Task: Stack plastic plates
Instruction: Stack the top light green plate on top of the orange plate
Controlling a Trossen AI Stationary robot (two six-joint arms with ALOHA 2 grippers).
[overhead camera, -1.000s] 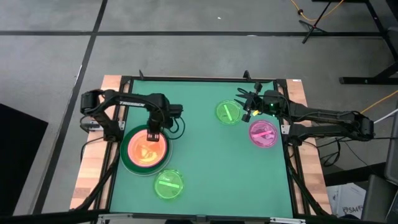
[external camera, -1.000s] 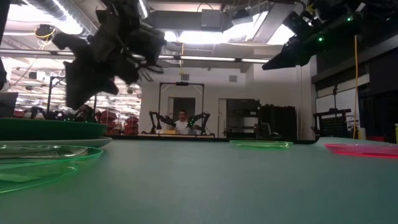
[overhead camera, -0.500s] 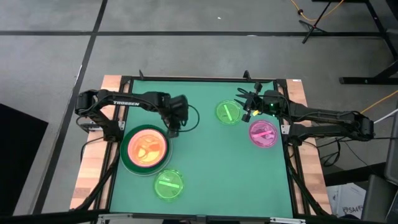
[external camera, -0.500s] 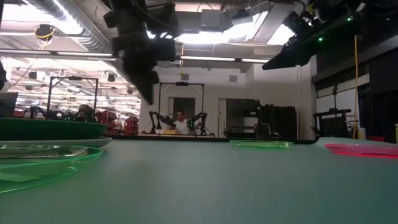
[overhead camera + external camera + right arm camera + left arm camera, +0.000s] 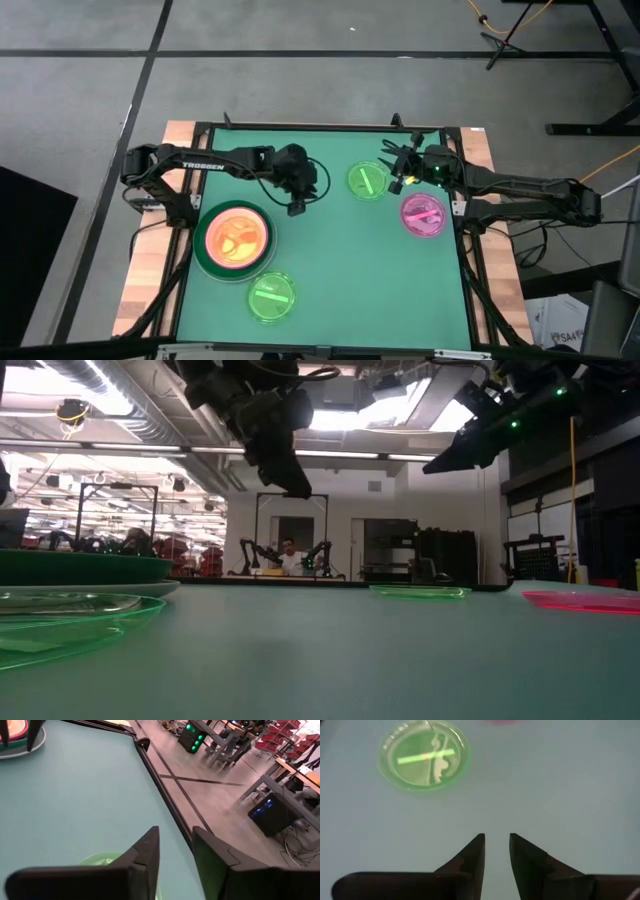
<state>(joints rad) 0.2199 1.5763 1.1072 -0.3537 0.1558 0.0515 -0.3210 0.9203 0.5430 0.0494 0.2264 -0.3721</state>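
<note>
Hovering mid-table, left gripper point(image 5: 297, 208) empty, jaws slightly parted. Orange plate point(image 5: 233, 236) sits on green plate point(image 5: 203, 259) near left edge. Two lime plates point(image 5: 367, 180) point(image 5: 271, 296), pink plate point(image 5: 423, 215) unstacked. Right gripper point(image 5: 399, 183) near right edge, empty, narrowly parted.

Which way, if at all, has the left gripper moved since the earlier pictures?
Yes. The left gripper has moved right, off the orange plate, toward the far lime-green plate.

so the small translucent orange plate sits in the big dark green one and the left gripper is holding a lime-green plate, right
Not quite. The small translucent orange plastic plate does sit in the large dark green plastic plate, but the left gripper holds nothing: the left wrist view shows bare space between its fingers.
</note>
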